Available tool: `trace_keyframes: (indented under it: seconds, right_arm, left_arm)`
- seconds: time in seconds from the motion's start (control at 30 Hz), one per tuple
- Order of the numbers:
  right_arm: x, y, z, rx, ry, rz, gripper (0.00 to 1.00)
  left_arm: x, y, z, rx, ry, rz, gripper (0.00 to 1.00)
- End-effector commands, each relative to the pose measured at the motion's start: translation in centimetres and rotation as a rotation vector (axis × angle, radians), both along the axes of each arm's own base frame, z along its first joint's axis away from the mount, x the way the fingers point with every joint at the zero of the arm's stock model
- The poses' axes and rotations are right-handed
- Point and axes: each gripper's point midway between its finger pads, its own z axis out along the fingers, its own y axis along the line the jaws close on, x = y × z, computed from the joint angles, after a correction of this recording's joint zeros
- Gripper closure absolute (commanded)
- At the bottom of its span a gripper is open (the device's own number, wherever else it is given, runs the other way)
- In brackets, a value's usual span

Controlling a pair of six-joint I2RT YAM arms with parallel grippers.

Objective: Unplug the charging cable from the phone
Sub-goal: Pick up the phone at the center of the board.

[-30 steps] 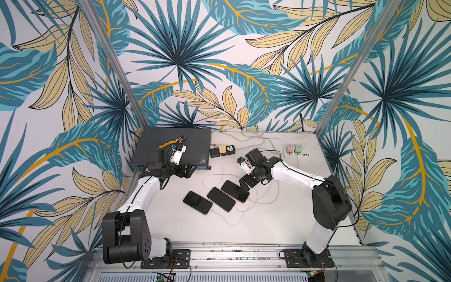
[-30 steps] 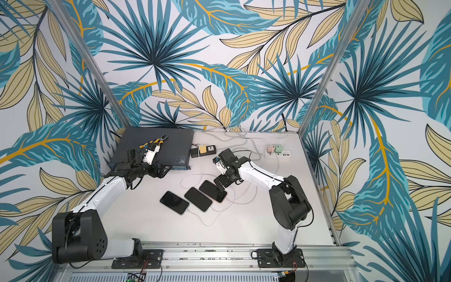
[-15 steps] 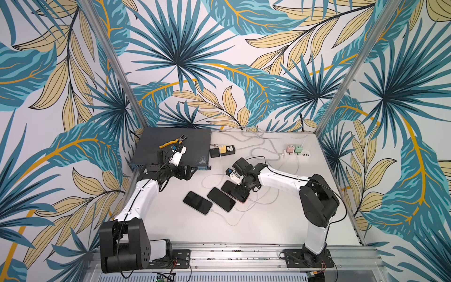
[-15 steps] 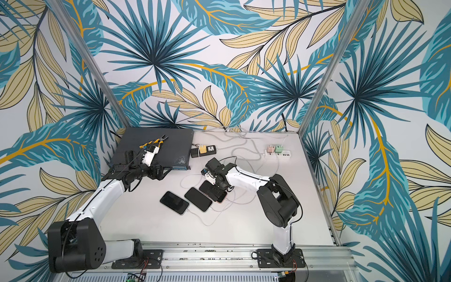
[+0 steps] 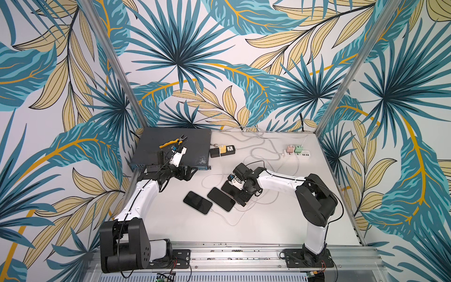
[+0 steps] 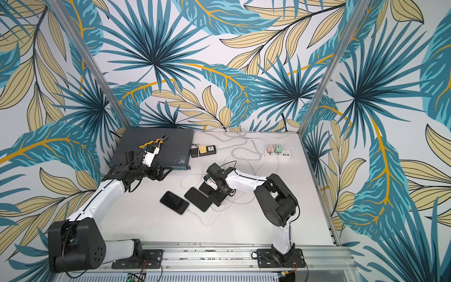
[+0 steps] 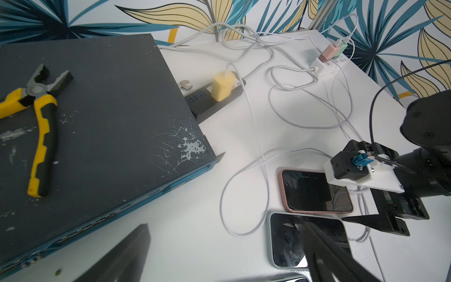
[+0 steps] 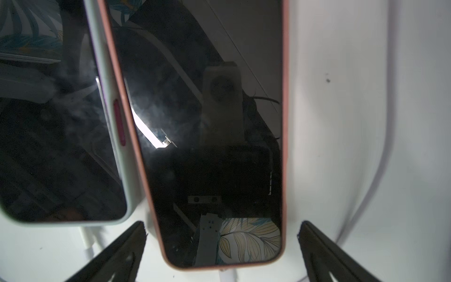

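Right gripper (image 8: 222, 225): jaws apart, straddling pink-cased phone (image 8: 210, 146) where white cable (image 8: 227, 274) enters. Left gripper (image 7: 225, 224): jaws apart, empty.

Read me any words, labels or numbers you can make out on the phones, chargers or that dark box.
No text is readable in any view.
White power strip: grey marks on top, too small to read.
Dark box: scratches only; its front edge is blurred.
Pink-cased phone and green-cased phone: dark screens, nothing printed showing.
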Motion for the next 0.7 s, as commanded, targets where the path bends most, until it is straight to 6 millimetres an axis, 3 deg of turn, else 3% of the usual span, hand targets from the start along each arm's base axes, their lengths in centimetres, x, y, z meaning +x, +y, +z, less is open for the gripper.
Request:
trace_keyframes:
  seconds: [0.0,0.33,0.67]
  right_arm:
    - [-0.4,-0.6,-1.1,-0.035,0.002,0.006,0.00]
    - [-0.1,-0.2,-1.9,-0.038,-0.012,0.023,0.01]
    - [-0.2,-0.3,-2.8,-0.052,-0.002,0.042,0.13]
  left_arm:
    - [-0.3,0.1,-0.6,0.005,0.013,-0.004,0.00]
    - [-0.3,0.1,-0.3,0.005,0.004,-0.004,0.00]
    - [-0.3,0.0,-0.2,0.004,-0.002,-0.009,0.00]
